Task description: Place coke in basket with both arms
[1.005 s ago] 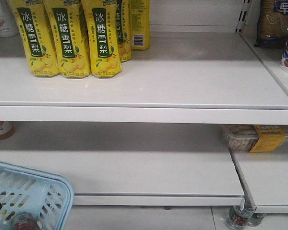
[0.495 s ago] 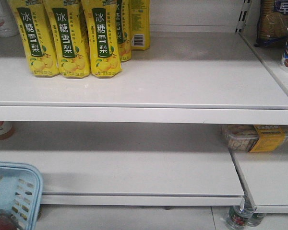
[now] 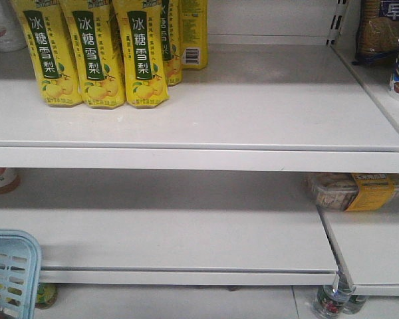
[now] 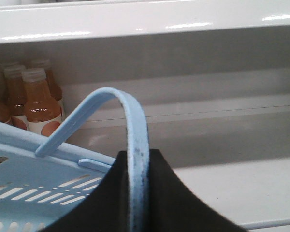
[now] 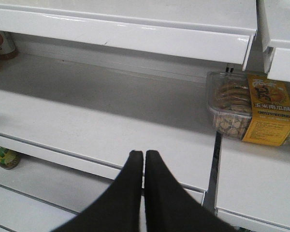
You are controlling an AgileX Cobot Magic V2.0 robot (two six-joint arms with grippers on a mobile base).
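White shelves (image 3: 206, 106), blue basket (image 3: 10, 269) lower-left

Bright even overhead light, soft shadows beneath each shelf (image 3: 199, 159), glare streaks on shelf edge, slightly soft focus

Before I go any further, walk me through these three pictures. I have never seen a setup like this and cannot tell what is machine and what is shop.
This is a two-armed robot in front of white shop shelves. One picture looks straight ahead from the robot's body; the other two come from cameras on its wrists.

The front view shows yellow drink bottles on the upper shelf, a clear snack box lower right, and a corner of a light blue basket at lower left.

The left wrist view shows the left gripper, a black shape, closed on the basket handle. Behind stand orange juice bottles.

The right wrist view shows the right gripper, its black fingers pressed together and holding nothing.

No coke is clearly visible.
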